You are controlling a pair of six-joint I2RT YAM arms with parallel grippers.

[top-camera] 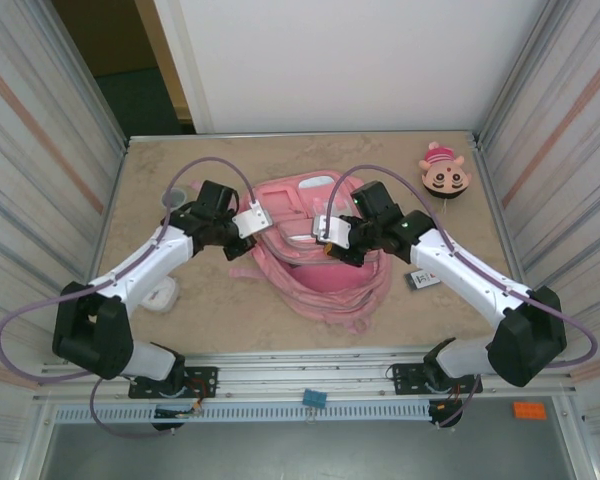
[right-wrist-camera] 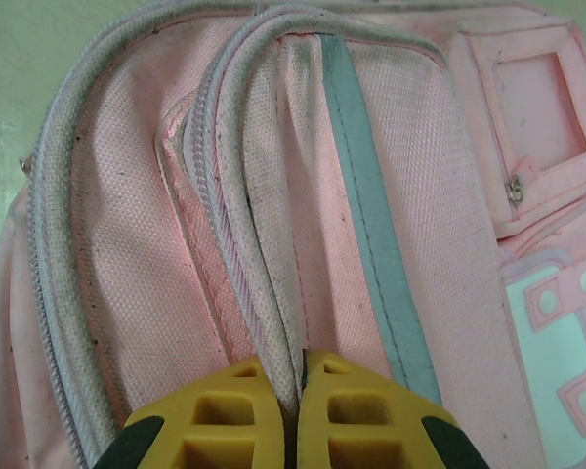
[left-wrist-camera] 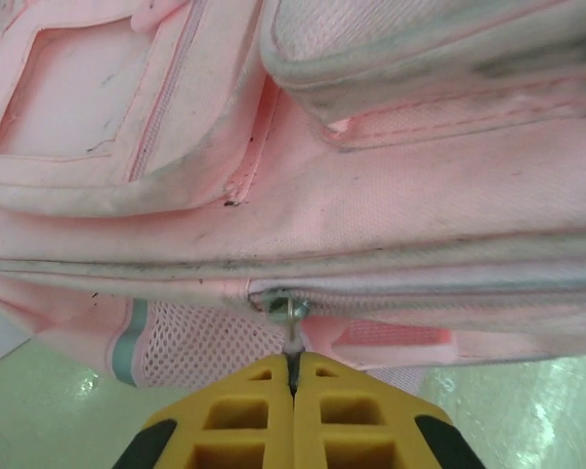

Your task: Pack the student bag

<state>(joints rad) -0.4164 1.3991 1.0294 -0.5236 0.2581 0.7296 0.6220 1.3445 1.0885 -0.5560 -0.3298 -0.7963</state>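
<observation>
Large pink fabric backpack (top-camera: pixel 318 262) is lying flat in the middle of the beige stone-look desk (top-camera: pixel 230 320), front pockets facing up and pink straps (top-camera: pixel 355 305) trailing toward the near edge. It is sitting between the two arms.

The left arm (top-camera: pixel 150 262) is reaching in from the left to the backpack's left side. In the left wrist view the left jaws are pressing fully together, with the yellow fingertips (left-wrist-camera: pixel 249 415) meeting and no gap showing. They are pinching the small metal zipper pull (left-wrist-camera: pixel 291 315) at the end of a zipper line running across the pink fabric. A mesh side pocket (left-wrist-camera: pixel 200 347) is showing just below that zipper.

The right arm (top-camera: pixel 460 268) is reaching in from the right to the backpack's top middle. In the right wrist view the right jaws are also closing tight, yellow fingertips (right-wrist-camera: pixel 356 415) together. They are nipping a raised fold of pink fabric beside the zipper teeth. A pale grey-blue stripe (right-wrist-camera: pixel 371 225) is running down the fabric just right of them.

Round pink-and-tan cartoon plush (top-camera: pixel 444 172) is sitting at the far right corner, well apart from the backpack. A small dark flat card (top-camera: pixel 421 279) is lying beside the right arm, and a white object (top-camera: pixel 160 296) is lying next to the left arm.
</observation>
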